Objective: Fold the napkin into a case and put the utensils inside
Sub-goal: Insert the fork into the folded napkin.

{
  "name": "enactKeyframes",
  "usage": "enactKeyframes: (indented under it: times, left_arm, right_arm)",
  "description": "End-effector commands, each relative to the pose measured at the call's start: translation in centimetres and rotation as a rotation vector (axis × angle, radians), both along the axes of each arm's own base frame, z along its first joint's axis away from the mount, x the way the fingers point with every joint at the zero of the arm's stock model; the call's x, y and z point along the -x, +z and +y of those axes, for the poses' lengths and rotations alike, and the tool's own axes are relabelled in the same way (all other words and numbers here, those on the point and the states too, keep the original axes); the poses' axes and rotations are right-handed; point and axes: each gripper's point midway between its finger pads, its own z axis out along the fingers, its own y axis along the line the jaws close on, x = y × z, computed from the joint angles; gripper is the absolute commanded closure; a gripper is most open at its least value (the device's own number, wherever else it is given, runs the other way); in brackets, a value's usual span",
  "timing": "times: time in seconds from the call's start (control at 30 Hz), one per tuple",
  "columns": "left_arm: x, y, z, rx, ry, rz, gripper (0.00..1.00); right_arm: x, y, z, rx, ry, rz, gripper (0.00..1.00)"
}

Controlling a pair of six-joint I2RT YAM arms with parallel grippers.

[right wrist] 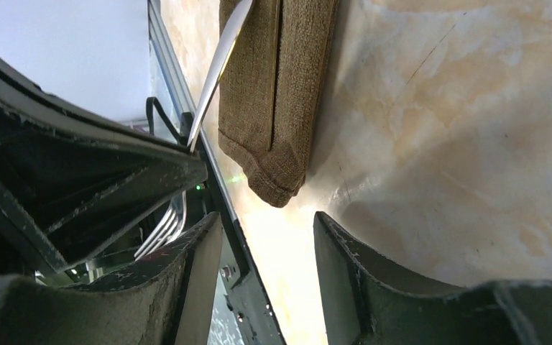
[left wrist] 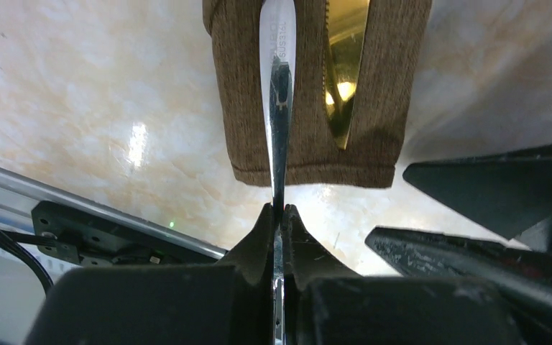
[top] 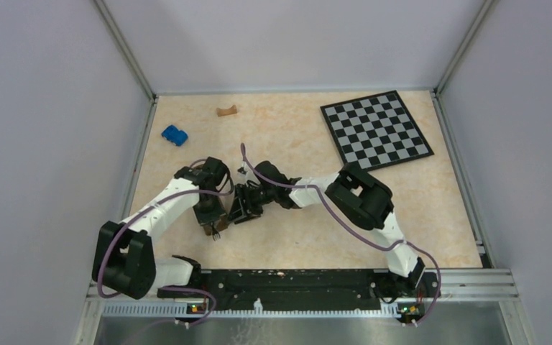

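My left gripper (left wrist: 279,215), pinched tight on the fork (left wrist: 279,86), holds its handle over the brown cloth case (left wrist: 381,108) lying left of centre, knife (left wrist: 345,72) tucked inside, right gripper (right wrist: 266,241) spread beside its end: best, I judge, a slow, straight slide.

We saw plain pale grey walls (top: 43,108) enclosing a beige marbled bench (top: 445,208), with bright light glaring off it

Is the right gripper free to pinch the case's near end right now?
Probably yes: the right gripper is open just short of the case, nothing between; the fork sits to one side.
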Motion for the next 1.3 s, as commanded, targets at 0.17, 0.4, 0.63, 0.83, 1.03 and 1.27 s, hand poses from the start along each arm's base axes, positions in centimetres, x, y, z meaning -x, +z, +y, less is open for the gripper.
enactKeyframes:
  times: [0.17, 0.4, 0.63, 0.83, 1.03, 1.27]
  left_arm:
    - [-3.5, -0.6, 1.2, -0.089, -0.065, -0.057, 1.0]
    - [-4.8, -0.8, 1.8, -0.136, -0.094, -0.075, 1.0]
    - [-5.6, -0.8, 1.7, -0.14, -0.118, -0.09, 1.0]
    - [-5.9, -0.7, 1.9, -0.149, -0.123, -0.123, 1.0]
    - [-6.8, -1.1, 2.7, -0.203, -0.138, -0.146, 1.0]
    - [-7.9, -1.1, 3.3, -0.243, -0.138, -0.182, 1.0]
  right_arm:
    - [0.9, -0.2, 2.2, -0.026, 0.047, -0.017, 0.51]
    - [0.7, -1.0, 3.3, -0.023, 0.052, -0.009, 0.57]
    - [0.0, -1.5, 4.1, -0.023, 0.037, -0.003, 0.68]
    - [-0.3, -1.8, 4.1, -0.016, 0.024, -0.004, 0.9]
    - [-0.3, -2.2, 3.5, -0.011, 0.017, 0.002, 1.0]
    - [-0.5, -2.1, 3.1, -0.004, 0.009, -0.015, 1.0]
